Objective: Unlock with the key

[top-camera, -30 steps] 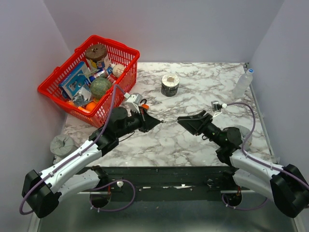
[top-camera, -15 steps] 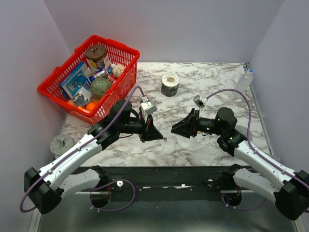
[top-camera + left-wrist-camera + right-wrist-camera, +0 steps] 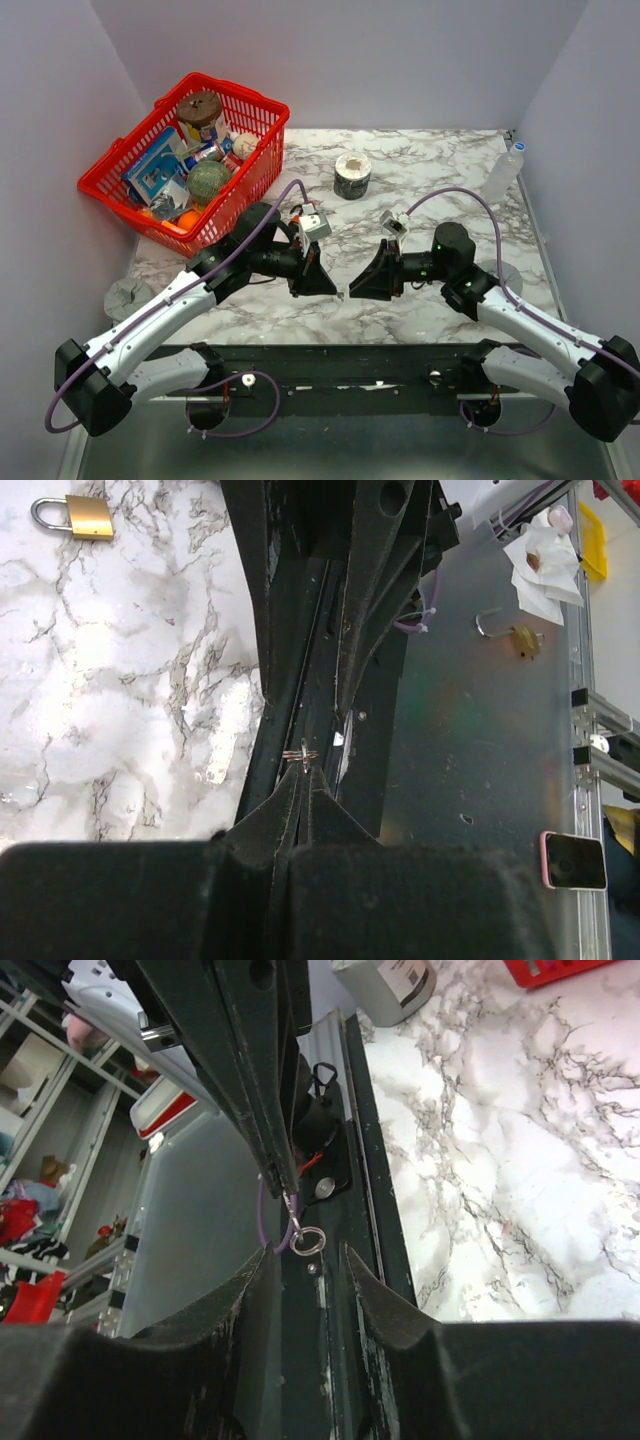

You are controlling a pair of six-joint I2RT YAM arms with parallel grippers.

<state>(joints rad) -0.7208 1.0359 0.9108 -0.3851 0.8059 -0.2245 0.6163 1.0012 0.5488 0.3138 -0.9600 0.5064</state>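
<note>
Both arms meet tip to tip in the air over the near edge of the table (image 3: 440, 180). Left gripper (image 3: 304, 778): jaws pressed together on the key (image 3: 308, 1240). Only a thin silvery stem and a small ring poke out past the tips; the black head is not visible, presumably buried between the pads. Right gripper (image 3: 307, 1253): jaws apart, 1 finger either side of the ring, not touching it as far as I can tell. Reads as a hand-off about to happen. Risk 1: the piece on offer is tiny, and the right jaws could close on the loose ring rather than on solid metal. The ring would swivel, the key would hang or twist, and the blade could end up pointing anywhere. Risk 2: if the left lets go before the right has a firm pinch, the key falls. Below it sit the dark rail (image 3: 400, 352) and the grey metal sheet (image 3: 470, 740), not marble, so a drop there likely puts it out of reach. Risk 3: 2 sets of fingertips crowd 1 spot, and a small misalignment would knock finger on finger and push the key askew. Brass padlock (image 3: 85, 516) lies on the marble well apart from the hand-off, so any skew in the grip carries over to the keyhole approach. Which way the blade faces: cannot tell.
</note>
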